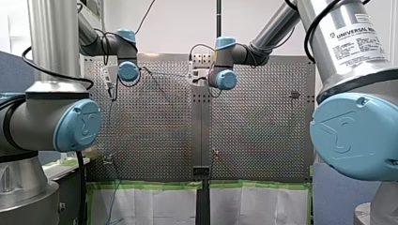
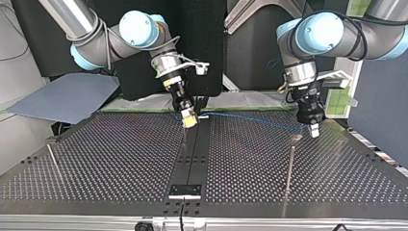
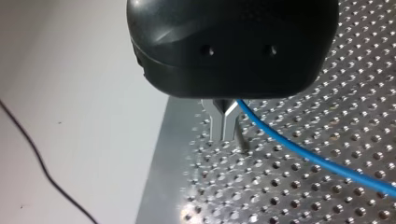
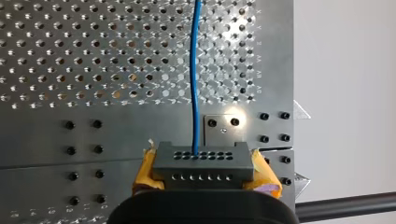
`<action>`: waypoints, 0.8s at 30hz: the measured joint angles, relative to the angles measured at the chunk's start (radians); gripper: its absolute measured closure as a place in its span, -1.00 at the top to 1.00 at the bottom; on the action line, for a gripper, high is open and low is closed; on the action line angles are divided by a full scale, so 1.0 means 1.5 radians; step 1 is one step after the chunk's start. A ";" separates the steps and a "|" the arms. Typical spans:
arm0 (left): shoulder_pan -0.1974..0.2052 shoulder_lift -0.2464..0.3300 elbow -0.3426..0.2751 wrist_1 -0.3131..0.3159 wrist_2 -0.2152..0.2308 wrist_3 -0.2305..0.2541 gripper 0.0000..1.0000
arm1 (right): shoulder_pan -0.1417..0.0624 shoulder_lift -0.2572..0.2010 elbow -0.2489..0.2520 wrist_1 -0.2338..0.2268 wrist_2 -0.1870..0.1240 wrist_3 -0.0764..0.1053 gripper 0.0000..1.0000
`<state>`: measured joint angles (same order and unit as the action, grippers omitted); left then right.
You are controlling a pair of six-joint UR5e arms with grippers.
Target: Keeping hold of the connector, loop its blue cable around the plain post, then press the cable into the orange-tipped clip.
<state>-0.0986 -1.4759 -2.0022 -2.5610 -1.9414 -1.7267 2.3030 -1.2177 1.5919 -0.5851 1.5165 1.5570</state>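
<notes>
Firstly, front on, both arms reach toward 12 o'clock. From across, my right gripper (image 2: 189, 120) tilts toward 5 o'clock and my left gripper (image 2: 313, 129) hangs plumb, with the thin blue cable (image 2: 250, 117) strung between. Left wrist: metal fingers (image 3: 218, 126) pinch the cable. Right wrist: yellow pads (image 4: 145, 170) clamp the dark grey rectangular connector (image 4: 201, 163).

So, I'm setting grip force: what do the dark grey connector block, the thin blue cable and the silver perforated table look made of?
The dark grey connector block: probably moulded plastic, matte, with rows of holes. The thin blue cable: smooth, slightly glossy sheath, likely plastic insulation. The silver perforated table: metal, brushed sheen with bright glints.
</notes>
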 joint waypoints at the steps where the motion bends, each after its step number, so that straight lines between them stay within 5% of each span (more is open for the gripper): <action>1: 0.001 0.008 0.000 -0.008 0.000 0.001 -1.00 | 0.000 0.000 -0.003 0.001 -0.001 0.000 -1.00; 10: 0.007 0.057 0.014 -0.043 0.034 0.002 -1.00 | 0.000 0.001 -0.024 0.010 -0.014 0.002 -1.00; 19: 0.013 0.043 0.065 -0.057 0.064 0.002 -1.00 | 0.006 0.001 -0.084 0.036 -0.061 0.009 -1.00; 24: 0.018 0.041 0.096 -0.059 0.072 -0.001 -1.00 | 0.002 0.001 -0.114 0.038 -0.065 0.014 -1.00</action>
<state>-0.0717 -1.4145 -1.8581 -2.6490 -1.8328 -1.7277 2.3062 -1.2160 1.4207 -0.5286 1.4195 1.5786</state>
